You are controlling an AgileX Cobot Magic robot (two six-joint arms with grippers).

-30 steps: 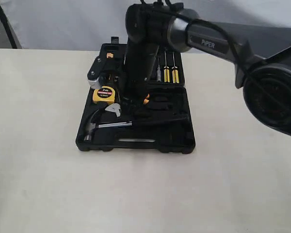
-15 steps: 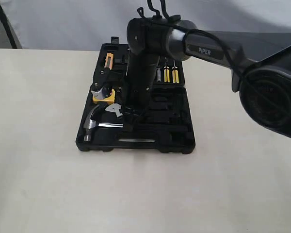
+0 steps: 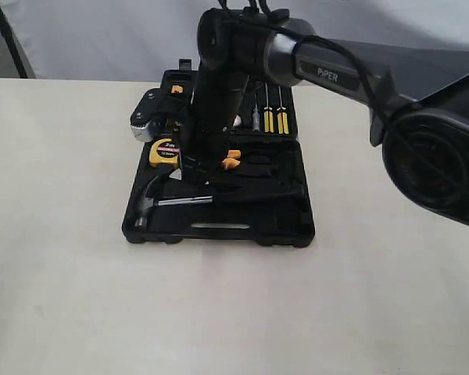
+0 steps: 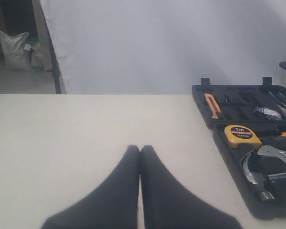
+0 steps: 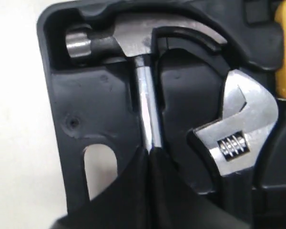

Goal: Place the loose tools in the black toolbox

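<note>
The black toolbox [image 3: 219, 230] lies open on the table. The claw hammer [image 5: 148, 114] rests in its recess, chrome shaft showing [image 3: 180, 201]. Beside it in the box lies the adjustable wrench [image 5: 238, 129], which the arm hides in the exterior view. The purple-white tape roll [image 4: 268, 113] sits in the far half. My right gripper [image 5: 148, 149] is shut, tips just over the hammer's shaft, holding nothing. My left gripper [image 4: 140, 149] is shut over bare table, well to the side of the toolbox [image 4: 229, 143]. Hammer [image 4: 255, 176] and wrench [image 4: 275, 153] show there too.
A yellow tape measure [image 3: 165, 152] and orange-handled pliers [image 3: 231, 158] lie in the box. Yellow screwdrivers [image 3: 273, 117] and an orange-handled knife [image 4: 212, 105] sit in the far half. The right arm [image 3: 328, 74] spans the box from the right. A white backdrop stands behind the table.
The right wrist dipped low over the box's left side, then lifted back and shifted left. The hammer's shaft shows again. No tool has moved.
</note>
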